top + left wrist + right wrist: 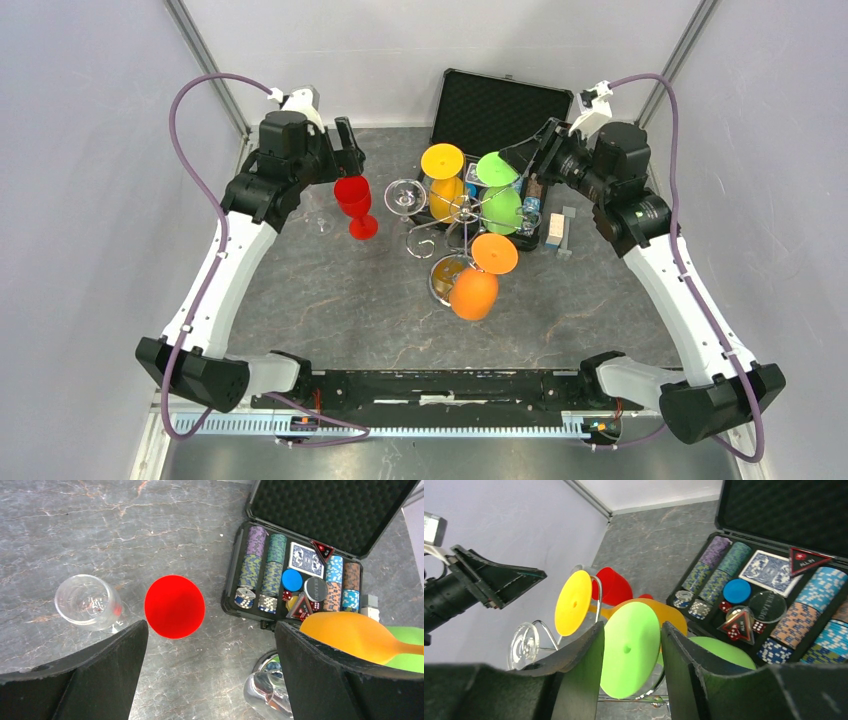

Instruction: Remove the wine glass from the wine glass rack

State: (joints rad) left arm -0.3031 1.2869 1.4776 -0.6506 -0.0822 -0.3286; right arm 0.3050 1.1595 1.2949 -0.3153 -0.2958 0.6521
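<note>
**A:** Where was your right claw?

**B:** My right claw [631,632] sat astride the foot [629,655] of the green glass [503,210], one finger on each side of the disc. The fingers stood partly apart. I couldn't tell whether they pressed the rim or only flanked it.

**A:** And the glass itself?

**B:** It was on the rack [437,273], foot uppermost, on the side facing the case [500,100]. The rack stood mid-table toward the far edge, with the case just behind it.

**A:** Your left claw?

**B:** My left claw [210,630] hung wide apart, holding nothing. It was above the red glass [174,606], which stood on the table toward the far left corner with a clear glass [87,602] beside it.

**A:** What could have gone wrong?

**B:** I saw three risks.
- **Slipping:** The foot was a smooth disc held by its edge. With a shallow pinch it could have slipped out and dropped the glass.
- **Dragging the rack:** Nothing steadied the rack. If the stem caught in its loop as I pulled, I judged the whole stand might drag or tip.
- **Knocking neighbours:** The yellow glass [572,602] hung close beside my finger and the orange glass [475,292] hung on the near side. A crooked pull could have knocked either one loose.
</note>
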